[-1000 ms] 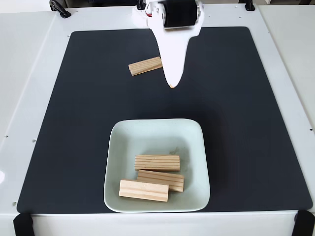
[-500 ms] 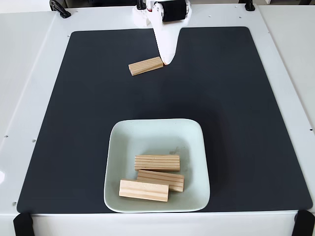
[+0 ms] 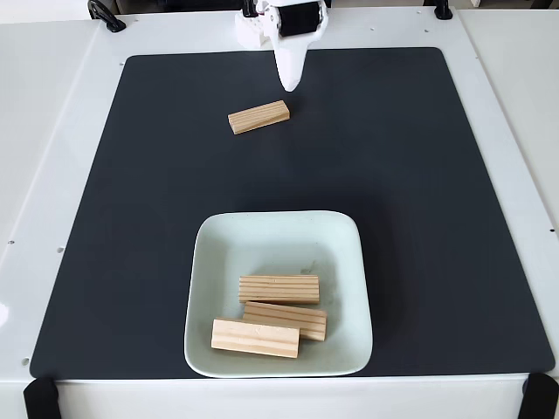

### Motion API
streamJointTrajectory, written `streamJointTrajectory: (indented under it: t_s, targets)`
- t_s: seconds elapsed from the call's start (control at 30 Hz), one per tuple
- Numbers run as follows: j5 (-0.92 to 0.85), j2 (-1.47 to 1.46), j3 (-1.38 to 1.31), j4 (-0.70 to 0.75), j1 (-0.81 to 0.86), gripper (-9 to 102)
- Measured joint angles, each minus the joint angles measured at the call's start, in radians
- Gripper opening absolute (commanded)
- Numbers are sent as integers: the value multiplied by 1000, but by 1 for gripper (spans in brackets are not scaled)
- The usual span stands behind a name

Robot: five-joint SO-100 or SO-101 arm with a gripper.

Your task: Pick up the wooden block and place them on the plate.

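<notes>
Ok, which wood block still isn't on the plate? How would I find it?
Look at the black mat, up at its far end, above the plate. One wooden block lies there alone, flat and slightly slanted, near the white gripper. The other three blocks sit together in the plate.

In the fixed view a mat covers most of the table, and the plate sits on the mat's near half, a little left of centre. Three wooden blocks lie in the plate: one toward the middle, a second just in front of it, and a third nearest the front rim, to the left. A fourth block lies on the mat well behind the plate, and the gripper hangs just behind and right of it, apart from it.
</notes>
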Motion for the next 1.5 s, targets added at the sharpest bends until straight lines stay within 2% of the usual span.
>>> streamJointTrajectory:
  t_s: [0.33,0.6,0.8,0.97,1.03,1.23,1.5]
  targets:
    - [-135,255,250,-156,91,-1]
    - [-295,301,345,-244,189,-1]
    - [-420,301,348,-256,238,-1]
    - [-443,278,348,-256,221,0]
    - [-457,258,348,-256,218,4]
    - [-474,247,348,-256,222,32]
    - [-474,247,348,-256,229,43]
